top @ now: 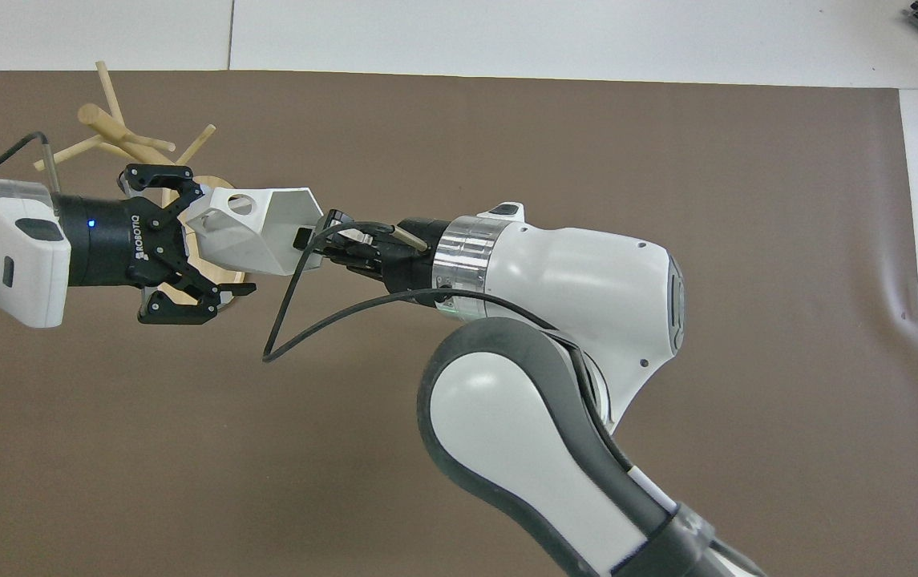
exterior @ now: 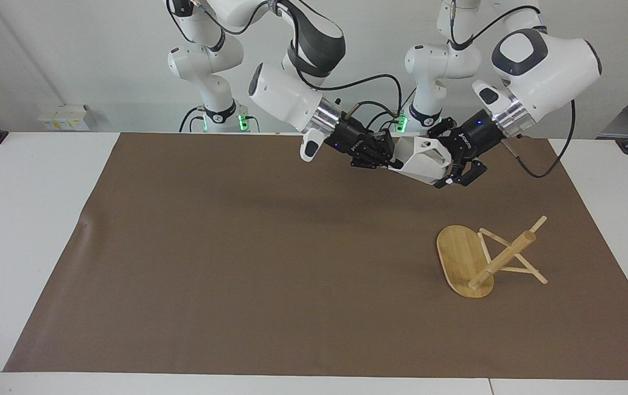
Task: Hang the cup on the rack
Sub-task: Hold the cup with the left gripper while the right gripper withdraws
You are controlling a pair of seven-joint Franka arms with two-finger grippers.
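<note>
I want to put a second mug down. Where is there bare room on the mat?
The brown mat is bare from the rack to the right arm's end. It is crowded where both grippers, the left gripper and right gripper, meet at the cup.
</note>
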